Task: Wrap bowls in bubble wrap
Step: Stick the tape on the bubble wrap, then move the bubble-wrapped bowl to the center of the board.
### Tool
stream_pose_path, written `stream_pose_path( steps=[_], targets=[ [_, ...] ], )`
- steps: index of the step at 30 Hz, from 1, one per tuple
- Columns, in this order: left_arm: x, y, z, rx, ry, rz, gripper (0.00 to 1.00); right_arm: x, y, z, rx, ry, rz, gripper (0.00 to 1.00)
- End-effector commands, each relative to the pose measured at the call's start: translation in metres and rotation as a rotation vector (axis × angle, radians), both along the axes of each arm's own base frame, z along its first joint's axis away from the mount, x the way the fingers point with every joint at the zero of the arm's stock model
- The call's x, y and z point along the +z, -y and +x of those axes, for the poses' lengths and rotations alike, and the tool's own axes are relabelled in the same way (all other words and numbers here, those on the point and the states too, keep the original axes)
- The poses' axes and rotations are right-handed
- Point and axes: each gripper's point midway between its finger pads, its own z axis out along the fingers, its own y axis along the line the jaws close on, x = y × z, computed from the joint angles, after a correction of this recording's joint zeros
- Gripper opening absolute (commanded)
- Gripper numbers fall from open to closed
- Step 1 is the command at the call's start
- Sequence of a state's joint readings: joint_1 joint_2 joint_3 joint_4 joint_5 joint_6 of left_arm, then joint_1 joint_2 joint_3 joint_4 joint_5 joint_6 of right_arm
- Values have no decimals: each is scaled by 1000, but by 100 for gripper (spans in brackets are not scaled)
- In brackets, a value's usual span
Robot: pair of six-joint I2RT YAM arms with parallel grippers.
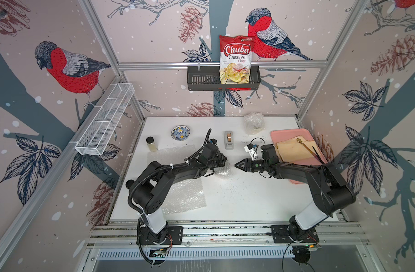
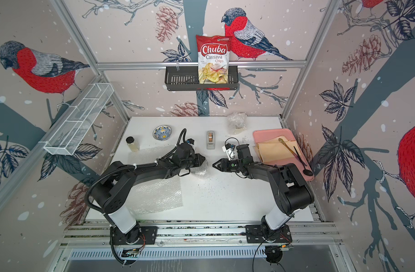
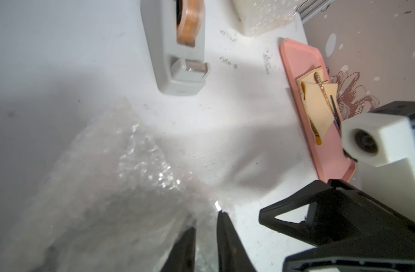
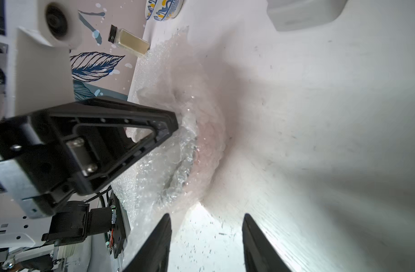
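The left tool (image 3: 206, 223) is parted narrowly, the right tool (image 4: 207, 216) widely, with nothing gripped. A tape dispenser (image 1: 229, 140) is set beyond the bunched, whitish bubble wrap (image 1: 223, 173).

One bowl (image 1: 180, 132), one jar (image 1: 152, 144) — two bubble-wrap bundles (image 1: 254, 123) (image 1: 223, 173)

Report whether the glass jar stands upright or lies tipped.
Upright: the glass jar stands on its base, with its black lid uppermost.

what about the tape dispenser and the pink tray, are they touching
Apart. The left wrist view shows bare white table between the tape dispenser and the pink tray, and both top views show the same gap.
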State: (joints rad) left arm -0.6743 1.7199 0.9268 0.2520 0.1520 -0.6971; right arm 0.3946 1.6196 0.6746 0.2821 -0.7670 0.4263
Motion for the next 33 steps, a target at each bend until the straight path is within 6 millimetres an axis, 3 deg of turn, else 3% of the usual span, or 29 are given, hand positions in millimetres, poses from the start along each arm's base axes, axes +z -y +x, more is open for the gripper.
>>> stream_pose_path(
  steps=[1, 5, 8, 14, 17, 26, 29, 33],
  targets=[
    [25, -3, 4, 9, 57, 9, 32, 4, 2, -1, -22, 8, -29, 54],
    [49, -12, 5, 30, 97, 39, 46, 4, -2, -3, -24, 12, -46, 56],
    [52, -28, 2, 71, 103, 91, 50, 2, -10, -3, -32, 13, -67, 58],
    [30, -73, -10, 162, 51, 148, 52, 11, -45, 7, -3, 52, -72, 64],
    [15, -89, -15, 193, 14, 139, 52, 7, -51, 22, -42, 67, -128, 64],
    [-13, -98, -25, 196, -47, 128, 51, -34, -62, 34, -43, 13, -293, 63],
    [-13, -102, -25, 211, -41, 135, 51, -38, -67, 31, -33, 9, -298, 57],
    [-7, -111, -23, 246, -24, 147, 51, -35, -76, 34, -28, 0, -252, 38]
  ],
)
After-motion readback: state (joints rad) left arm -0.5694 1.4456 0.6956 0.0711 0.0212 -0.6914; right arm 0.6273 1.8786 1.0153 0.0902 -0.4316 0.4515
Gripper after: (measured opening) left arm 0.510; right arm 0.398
